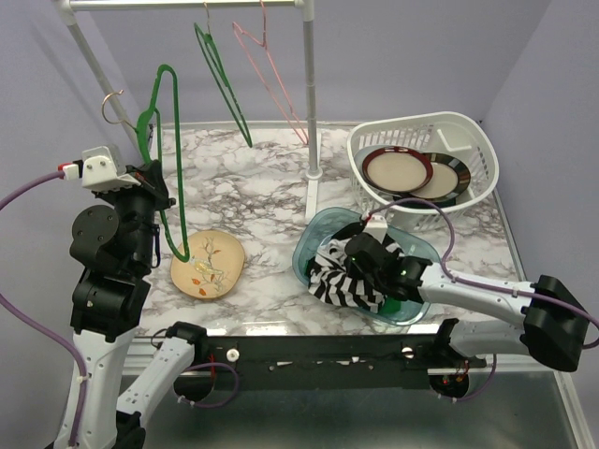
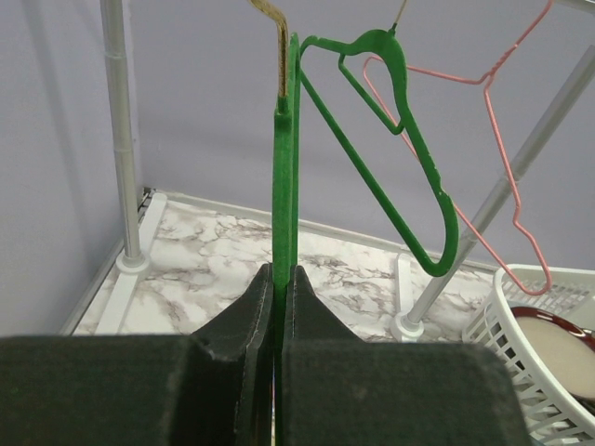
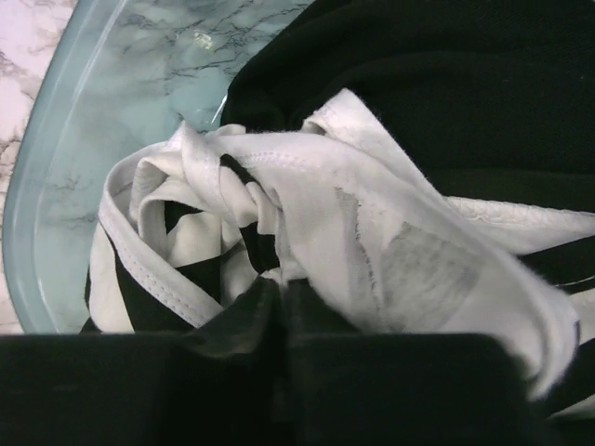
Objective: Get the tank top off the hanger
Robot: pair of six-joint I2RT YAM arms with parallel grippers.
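The green hanger (image 1: 167,150) stands upright at the left of the table, bare, off the rail. My left gripper (image 1: 150,187) is shut on its edge. In the left wrist view the hanger (image 2: 284,186) rises straight out of the closed left gripper (image 2: 279,277). The black-and-white striped tank top (image 1: 339,279) lies crumpled in the teal bin (image 1: 314,234). My right gripper (image 1: 363,257) is down in the bin, shut on a fold of it. Up close, the white-edged tank top (image 3: 307,204) bunches right at the pinched right gripper (image 3: 282,290).
A clothes rail at the back carries a second green hanger (image 1: 223,84) and a pink wire hanger (image 1: 276,79); its pole (image 1: 309,103) stands mid-table. A white basket (image 1: 468,126) holds plates. A yellow plate (image 1: 208,265) lies by the held hanger's lower end. Black cloth (image 3: 446,84) also lies in the bin.
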